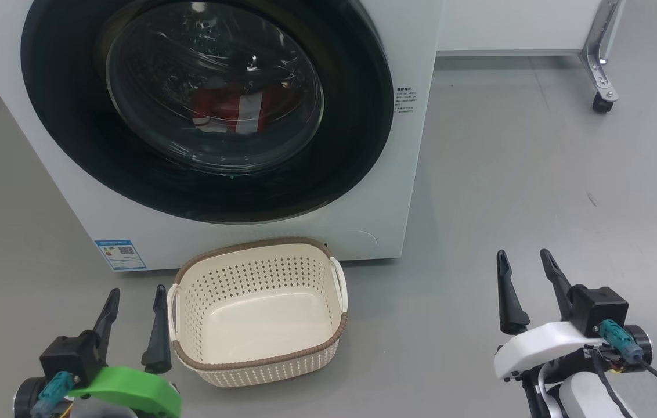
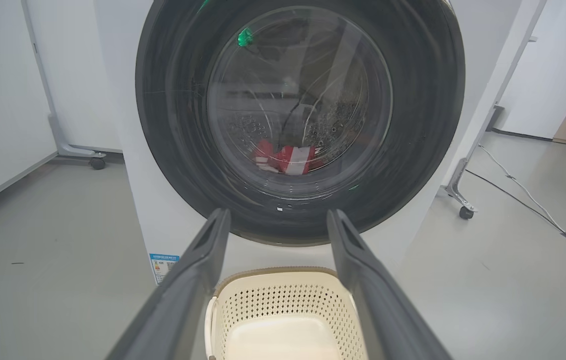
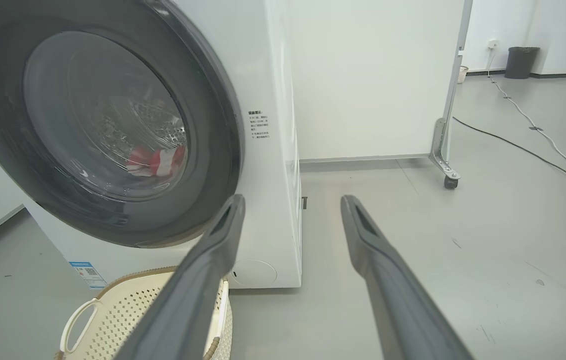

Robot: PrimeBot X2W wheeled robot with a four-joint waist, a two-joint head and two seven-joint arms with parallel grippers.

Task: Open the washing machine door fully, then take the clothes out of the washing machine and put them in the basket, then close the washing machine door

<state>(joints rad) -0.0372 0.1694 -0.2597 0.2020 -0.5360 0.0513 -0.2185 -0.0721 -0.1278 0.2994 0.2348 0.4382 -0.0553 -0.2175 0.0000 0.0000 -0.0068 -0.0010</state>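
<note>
The clothes point(image 1: 230, 110) lie in the closed washing machine point(image 1: 415, 174); the basket point(image 1: 259, 273) shows its bare floor; left gripper point(image 1: 137, 289) and right gripper point(image 1: 523, 252) spread wide, empty-handed

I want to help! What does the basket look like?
Find the big white washing machine with the round black door. On the floor in front of it sits a small oval basket. Nothing else there has holey cream sides, a brown rim and white handles.

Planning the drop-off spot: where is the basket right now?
In the head view the basket sits on the floor at lower middle, directly before the washing machine, under its closed door; the left pincer is close on its left.
</note>
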